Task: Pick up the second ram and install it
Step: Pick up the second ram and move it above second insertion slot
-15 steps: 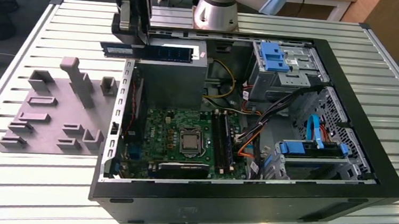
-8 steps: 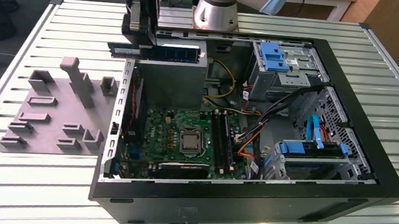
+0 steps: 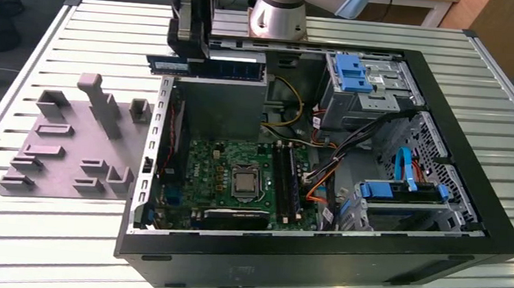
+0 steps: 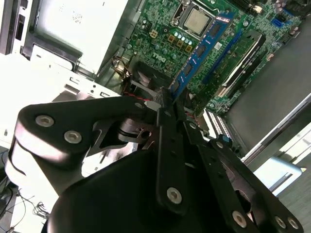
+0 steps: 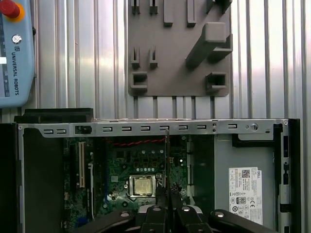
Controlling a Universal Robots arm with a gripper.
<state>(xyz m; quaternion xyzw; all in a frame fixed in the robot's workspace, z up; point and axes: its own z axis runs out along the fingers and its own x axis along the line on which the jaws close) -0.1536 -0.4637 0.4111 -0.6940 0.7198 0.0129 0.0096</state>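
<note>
1. The ribbed, silver metal tabletop (image 3: 48, 237) carries all the items in the scene.
2. The open black computer tower case (image 3: 321, 266) lies on its side on the tabletop, with its interior facing up.
3. The large square green motherboard (image 3: 228, 159) lies flat on the case floor. It also appears beneath the gripper in both wrist views (image 4: 160, 34) (image 5: 146, 160).
4. The grey moulded fixture plate with raised holders (image 3: 64, 149) lies on the tabletop just beside the case, on the exterior view's left. In the first wrist view it lies beyond the case's perforated metal rail (image 5: 175, 53).
5. The silver robot arm column (image 3: 281, 12) stands behind the case at the far edge of the tabletop.
6. The light blue handheld control pendant with a red button (image 5: 14, 58) lies on the tabletop outside the case.
7. The black linkage-type gripper (image 3: 200, 53) hangs above the far corner of the case on the exterior view's left. Its jaws are clamped narrow onto the second ram (image 4: 165, 99) (image 5: 166, 191).
8. The second ram, a long, narrow blue-green circuit-board stick (image 3: 222, 67), is held level and on edge.
   - It is raised above the case rim and well apart from the motherboard.
   - In the second wrist view it projects from the gripper over the motherboard (image 4: 201, 48).
   - In the first wrist view it appears edge-on as a thin line (image 5: 166, 155).
9. The square metal processor socket (image 3: 245, 182) sits at mid-motherboard (image 4: 197, 20) (image 5: 142, 187). The black memory slots (image 3: 287, 177) run just beside it.
</note>
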